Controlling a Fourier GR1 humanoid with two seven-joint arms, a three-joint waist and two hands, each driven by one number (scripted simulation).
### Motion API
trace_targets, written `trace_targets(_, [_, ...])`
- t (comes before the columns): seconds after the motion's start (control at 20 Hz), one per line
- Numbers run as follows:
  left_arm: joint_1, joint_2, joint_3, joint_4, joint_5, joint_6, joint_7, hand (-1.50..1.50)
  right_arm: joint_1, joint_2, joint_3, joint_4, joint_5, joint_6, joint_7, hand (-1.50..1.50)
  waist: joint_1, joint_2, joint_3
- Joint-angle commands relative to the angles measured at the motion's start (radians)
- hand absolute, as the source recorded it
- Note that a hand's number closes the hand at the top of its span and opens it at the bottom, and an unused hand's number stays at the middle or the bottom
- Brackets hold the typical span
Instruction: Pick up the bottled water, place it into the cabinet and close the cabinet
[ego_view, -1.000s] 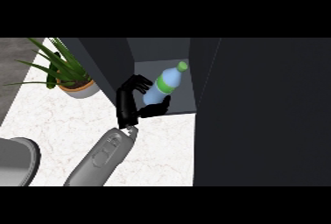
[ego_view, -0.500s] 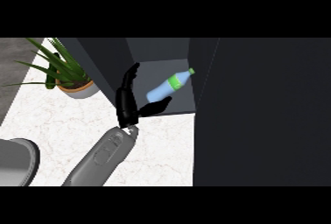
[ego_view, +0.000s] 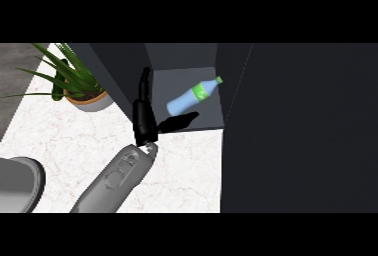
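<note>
- Since the earlier frames, the bottled water (ego_view: 193, 96) has left the hand (ego_view: 145, 122) — a second ago the fingers were curled round it, half a second ago they had opened, and now the bottle lies free inside the cabinet (ego_view: 295, 125).
- Head view: the bottle rests tilted on the grey cabinet floor, its green cap toward the upper right and its pale blue body toward the lower left, a green label band near the neck.
- Which arm it belongs to cannot be told from its place alone; it is the only hand that shows, rising from the lower left on a grey forearm (ego_view: 114, 180).
- Its fingers (ego_view: 145, 82) stretch straight up along the cabinet's left wall, and the thumb (ego_view: 179, 121) juts out to the right, beneath the bottle's lower end and just apart from it — released, holding nothing.
- The cabinet is dark; its open compartment shows a lighter grey back and floor, while a broad dark panel fills the whole right side of the view.
- The surface (ego_view: 177, 170) is white marble with faint veins, running from the cabinet's foot down to the lower edge.
- A potted plant (ego_view: 77, 85) with long green leaves stands in a pale grey pot at the upper left, just beside the cabinet's left wall.
- A grey rounded object (ego_view: 18, 185) sits at the lower left edge, cut off by the frame.
- Beyond the surface's left edge a strip of dark grey floor (ego_view: 15, 85) shows.
</note>
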Motion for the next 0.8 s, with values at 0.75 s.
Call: trace_targets(0.75, [-0.145,-0.004,0.299,0.195,0.3,-0.595,-0.45,-1.5,0.067,-0.014,0.001,-0.043,0.023,-0.04,-0.012,-1.5,0.057,0.009,-0.008])
